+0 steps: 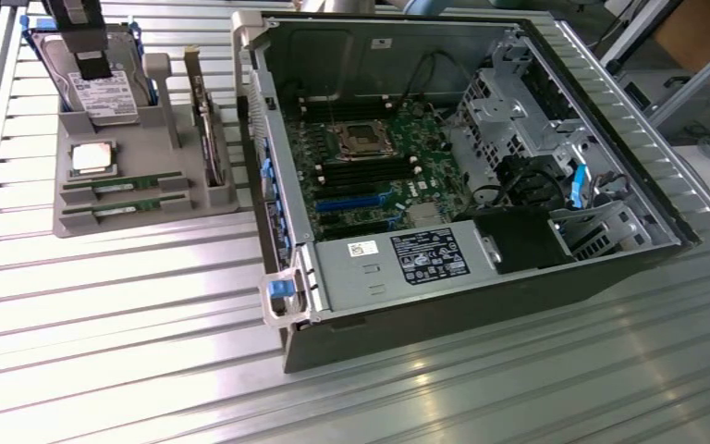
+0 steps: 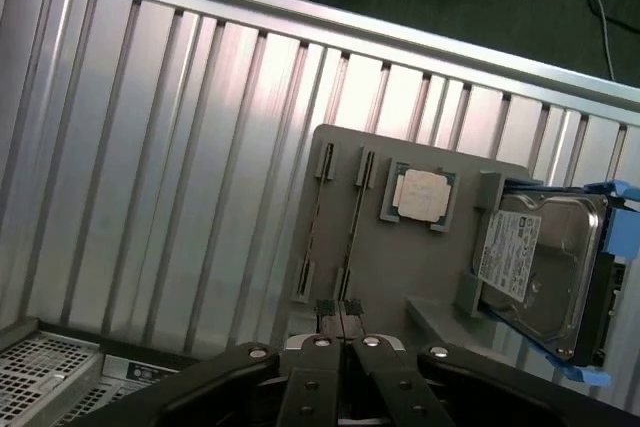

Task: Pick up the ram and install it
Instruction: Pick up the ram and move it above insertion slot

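Two ram sticks stand on edge in a grey holder tray (image 1: 145, 139) at the exterior view's left: one (image 1: 127, 184) behind, the other (image 1: 125, 209) in front. The wrist view looks down on their thin edges, one ram stick (image 2: 315, 222) beside the other (image 2: 353, 222). My gripper (image 2: 340, 309) is shut with nothing between its black fingers (image 2: 318, 367). It hangs high above the tray, well clear of the sticks and not touching them. The open computer case (image 1: 454, 157) lies to the tray's right, its dark memory slots (image 1: 365, 172) beside the processor socket.
On the tray also sit a square silver processor (image 2: 420, 193), a hard drive in a blue caddy (image 2: 540, 267) and a card with a metal bracket (image 1: 208, 129). Everything rests on a ribbed aluminium table (image 1: 121, 324). The case's tall wall (image 1: 254, 139) stands between tray and motherboard.
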Motion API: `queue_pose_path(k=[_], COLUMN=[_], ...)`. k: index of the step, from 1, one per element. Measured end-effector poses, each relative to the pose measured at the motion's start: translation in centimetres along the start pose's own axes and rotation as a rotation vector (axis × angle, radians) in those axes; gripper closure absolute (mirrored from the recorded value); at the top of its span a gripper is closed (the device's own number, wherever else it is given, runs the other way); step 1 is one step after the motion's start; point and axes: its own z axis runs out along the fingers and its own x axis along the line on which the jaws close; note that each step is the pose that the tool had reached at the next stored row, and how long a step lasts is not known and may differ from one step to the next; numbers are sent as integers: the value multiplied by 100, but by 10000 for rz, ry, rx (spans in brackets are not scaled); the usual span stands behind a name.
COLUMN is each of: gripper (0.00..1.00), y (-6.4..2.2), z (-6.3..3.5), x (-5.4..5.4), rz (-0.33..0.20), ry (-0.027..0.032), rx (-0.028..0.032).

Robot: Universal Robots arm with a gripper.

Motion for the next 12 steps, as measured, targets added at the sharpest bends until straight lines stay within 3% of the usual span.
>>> queue_pose_path(k=[2,5,12], gripper=[90,90,90], y=[0,-1,-3], z=[0,7,60], x=[0,0,1], rz=[-254,-166,1023], ry=[11,13,-15], rx=[-6,-6,14])
